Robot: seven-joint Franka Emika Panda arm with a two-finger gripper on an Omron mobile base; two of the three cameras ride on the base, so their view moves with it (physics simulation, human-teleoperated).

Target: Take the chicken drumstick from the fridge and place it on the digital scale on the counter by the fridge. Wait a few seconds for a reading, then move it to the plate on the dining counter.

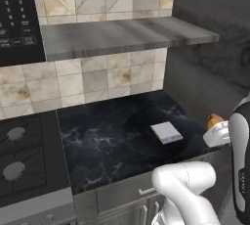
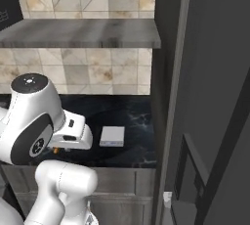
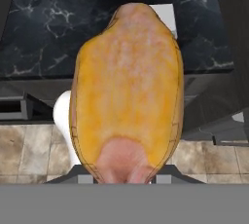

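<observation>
The chicken drumstick (image 3: 127,91) takes up the middle of the hand view, its golden-orange skin running from the upper centre down to a paler pink end at the bottom edge, where the tool (image 3: 125,179) is closed on it; the fingertips themselves are hidden behind the meat. In the left base view the drumstick (image 1: 213,121) shows as a small orange lump at the right edge of the frame, just above the white hand, off the front right corner of the black marble surface (image 1: 107,141). In the right base view only a sliver of orange shows under the hand at the lower left.

The digital scale (image 1: 166,132) lies flat on the surface with nothing on it, right of centre in the left base view and near the drumstick but apart from it. In the right base view the scale (image 2: 112,136) sits just right of the hand, near the front edge of the surface. In the hand view a pale corner of the scale (image 3: 165,16) peeks out behind the top of the drumstick.

The fridge (image 2: 205,97) fills the right side of the right base view as a tall dark grey wall beside the surface.
</observation>
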